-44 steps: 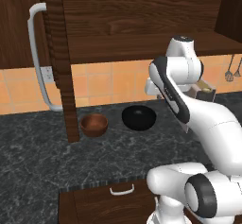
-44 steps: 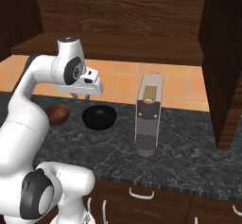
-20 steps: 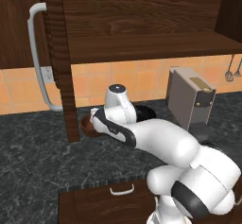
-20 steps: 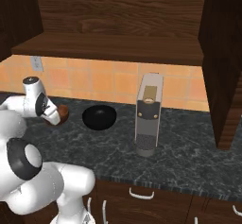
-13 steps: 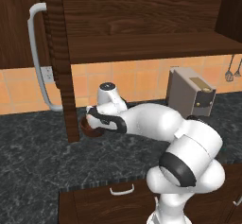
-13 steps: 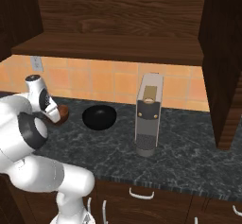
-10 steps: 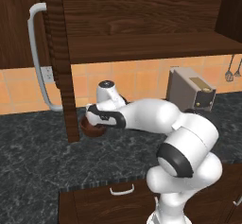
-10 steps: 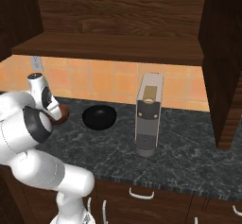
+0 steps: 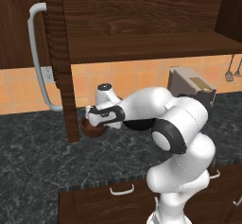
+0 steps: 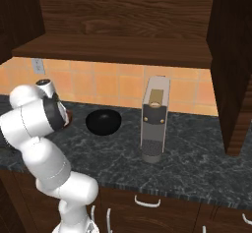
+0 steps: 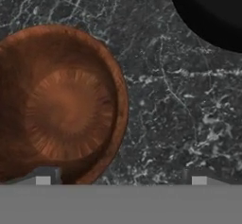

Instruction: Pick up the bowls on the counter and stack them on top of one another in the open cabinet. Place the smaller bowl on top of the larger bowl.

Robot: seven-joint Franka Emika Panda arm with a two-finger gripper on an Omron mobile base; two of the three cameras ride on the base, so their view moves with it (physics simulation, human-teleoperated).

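The smaller bowl (image 9: pixel 92 128), reddish-brown and wood-like, sits on the dark marbled counter (image 9: pixel 38 161) just right of the open cabinet door (image 9: pixel 60 62). My gripper (image 9: pixel 93 122) hangs right over it, pointing down. In the hand view the smaller bowl (image 11: pixel 64 105) is close below the left half, and the gripper (image 11: pixel 120 181) is open, with one fingertip (image 11: pixel 42 180) at the bowl's near edge and the other over bare counter (image 11: pixel 165 124). The larger bowl (image 10: pixel 104 121), glossy black, rests a little to the right, also seen as a black curve (image 11: pixel 212 8). The cabinet shelf (image 9: pixel 146 46) is above.
A grey toaster-like appliance (image 10: pixel 155 124) stands on the counter right of the black bowl. The cabinet door's long pale handle (image 9: pixel 35 60) sticks out at the left. Utensils (image 9: pixel 231 69) hang on the tiled wall at far right. Drawers (image 9: pixel 122 189) run below the counter edge.
The arm has swung left from above the black bowl and dropped low over the reddish-brown bowl. Both bowls lie where they were.
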